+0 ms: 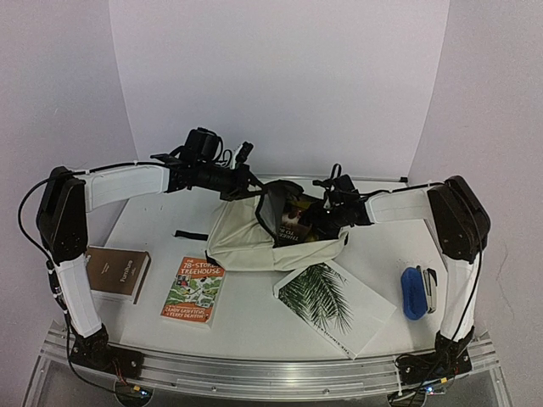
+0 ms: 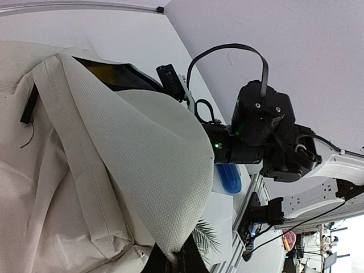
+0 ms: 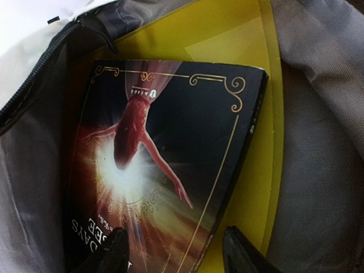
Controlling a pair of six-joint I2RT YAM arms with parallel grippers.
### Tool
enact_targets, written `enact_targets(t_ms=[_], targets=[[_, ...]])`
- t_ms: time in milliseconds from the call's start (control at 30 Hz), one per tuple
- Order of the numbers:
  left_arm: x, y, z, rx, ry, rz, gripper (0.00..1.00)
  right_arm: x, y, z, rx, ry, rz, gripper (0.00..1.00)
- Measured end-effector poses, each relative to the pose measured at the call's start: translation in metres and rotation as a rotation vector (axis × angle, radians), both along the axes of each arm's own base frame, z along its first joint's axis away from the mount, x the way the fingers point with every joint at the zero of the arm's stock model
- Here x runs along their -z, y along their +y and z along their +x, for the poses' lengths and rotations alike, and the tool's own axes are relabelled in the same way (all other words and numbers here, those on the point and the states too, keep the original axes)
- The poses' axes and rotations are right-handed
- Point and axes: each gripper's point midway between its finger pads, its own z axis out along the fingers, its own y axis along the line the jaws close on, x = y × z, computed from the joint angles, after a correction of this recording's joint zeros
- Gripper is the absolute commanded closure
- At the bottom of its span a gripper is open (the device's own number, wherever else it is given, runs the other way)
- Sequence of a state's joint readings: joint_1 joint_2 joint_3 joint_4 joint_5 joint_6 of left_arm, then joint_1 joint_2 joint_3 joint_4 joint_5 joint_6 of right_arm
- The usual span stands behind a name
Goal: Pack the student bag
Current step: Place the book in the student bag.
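The student bag (image 1: 246, 242), cream canvas with dark grey lining, lies at the table's middle with its mouth facing right. My left gripper (image 1: 251, 188) is shut on the bag's top flap and holds it up; in the left wrist view its tips (image 2: 177, 263) pinch the cream cloth (image 2: 131, 165). My right gripper (image 1: 321, 222) is at the bag's mouth. In the right wrist view it (image 3: 179, 253) is open over a dark book with a red figure (image 3: 170, 142). The book lies on a yellow folder (image 3: 256, 68) inside the grey lining (image 3: 318, 142).
A brown book (image 1: 119, 271) and an orange Treehouse book (image 1: 193, 288) lie front left. A white palm-leaf book (image 1: 333, 303) lies front right of the bag. A blue case (image 1: 413, 292) lies by the right arm's base. A black strap (image 1: 191, 235) trails left of the bag.
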State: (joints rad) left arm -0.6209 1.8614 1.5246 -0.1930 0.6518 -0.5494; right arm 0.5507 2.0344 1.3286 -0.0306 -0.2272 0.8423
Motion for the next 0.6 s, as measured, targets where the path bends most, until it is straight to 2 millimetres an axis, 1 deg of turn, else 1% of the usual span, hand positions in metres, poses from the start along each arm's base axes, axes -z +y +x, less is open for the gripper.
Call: enact_targets(t_ms=[167, 300, 367, 600], targets=[[0.0, 0.0, 0.0, 0.0, 0.0, 0.0, 1.0, -0.003, 0.006, 0.005, -0.016, -0.006, 0.016, 0.63], [0.0, 0.0, 0.0, 0.001, 0.0, 0.0, 1.0, 0.001, 0.013, 0.008, -0.034, 0.0, 0.029, 0.68], [0.0, 0.0, 0.0, 0.001, 0.0, 0.0, 1.0, 0.004, 0.017, 0.01, -0.043, 0.002, 0.038, 0.7], [-0.001, 0.0, -0.001, 0.006, 0.003, -0.003, 1.0, 0.009, 0.035, 0.022, -0.068, -0.018, 0.09, 0.71]])
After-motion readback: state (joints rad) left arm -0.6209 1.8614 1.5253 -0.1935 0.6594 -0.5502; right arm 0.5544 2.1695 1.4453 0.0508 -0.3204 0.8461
